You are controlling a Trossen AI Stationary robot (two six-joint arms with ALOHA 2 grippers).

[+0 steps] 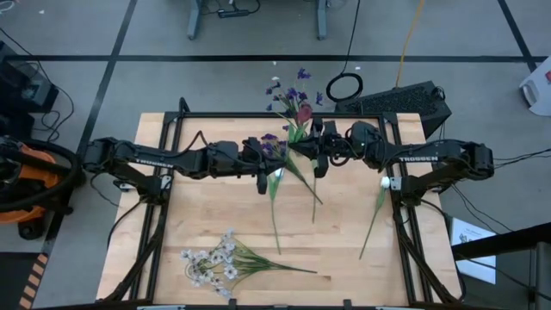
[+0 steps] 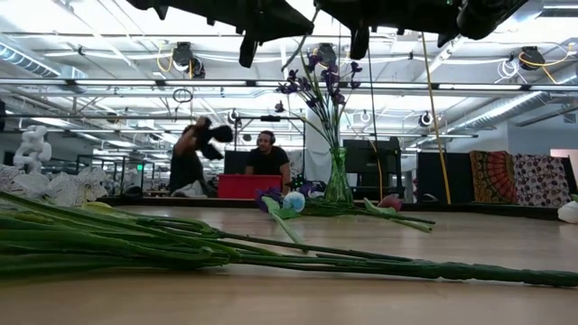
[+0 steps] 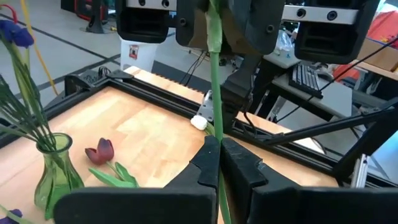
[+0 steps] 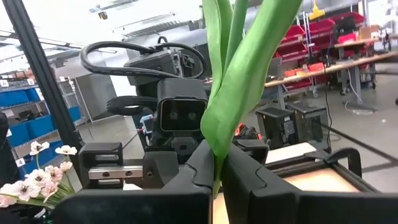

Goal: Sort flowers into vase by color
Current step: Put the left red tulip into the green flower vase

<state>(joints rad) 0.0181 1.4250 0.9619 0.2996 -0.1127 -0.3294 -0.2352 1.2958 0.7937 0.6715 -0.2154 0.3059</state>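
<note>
Wooden tabletop [image 1: 207, 220]: my left gripper [image 3: 217, 155] and right gripper [image 4: 217, 163] both clench the same stem beside the vase [image 3: 55, 168]; next, I insert it.

bright overhead light, blurred near stems [image 2: 181, 248]

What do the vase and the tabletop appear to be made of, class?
The vase looks like clear green-tinted glass: stems show through it and its rim glints. The tabletop looks like pale wood, probably butcher-block, with a smooth matt finish: strips of grain run along it.
</note>
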